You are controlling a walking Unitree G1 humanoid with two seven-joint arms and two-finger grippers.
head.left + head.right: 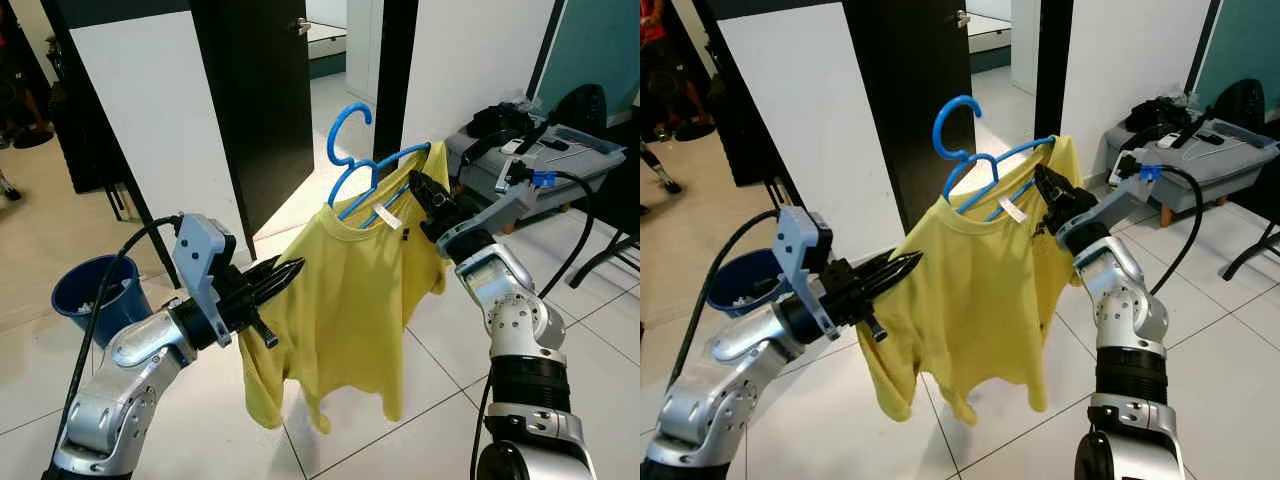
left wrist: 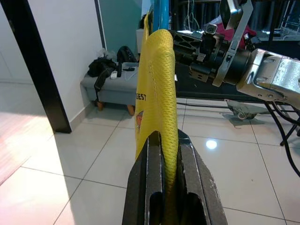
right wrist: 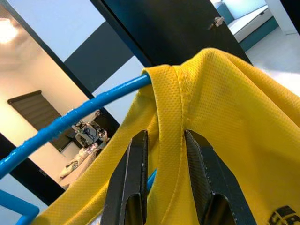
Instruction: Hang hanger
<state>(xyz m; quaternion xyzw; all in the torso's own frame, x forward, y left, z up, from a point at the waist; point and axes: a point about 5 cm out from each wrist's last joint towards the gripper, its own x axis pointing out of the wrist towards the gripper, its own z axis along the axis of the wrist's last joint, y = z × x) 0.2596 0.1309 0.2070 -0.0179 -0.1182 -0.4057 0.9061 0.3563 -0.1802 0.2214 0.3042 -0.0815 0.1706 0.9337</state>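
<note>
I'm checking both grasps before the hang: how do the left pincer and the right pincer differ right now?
The left pincer pinches the yellow shirt at its lower left shoulder; the right pincer grips higher, by the collar, where the blue hanger runs. The left arm reaches level, the right points upward. Both are shut on the shirt.

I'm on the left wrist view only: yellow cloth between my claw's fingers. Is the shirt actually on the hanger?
Observer: Yes. The yellow shirt is draped on the blue hanger, whose hook is free in the air.
Operator: What holds the other side?
Observer: The right claw is shut on the shirt's shoulder seam, beside the hanger's wire.
Operator: Where does my left claw grip?
Observer: At the shirt's side edge, by the sleeve, lower than the right claw.
</note>
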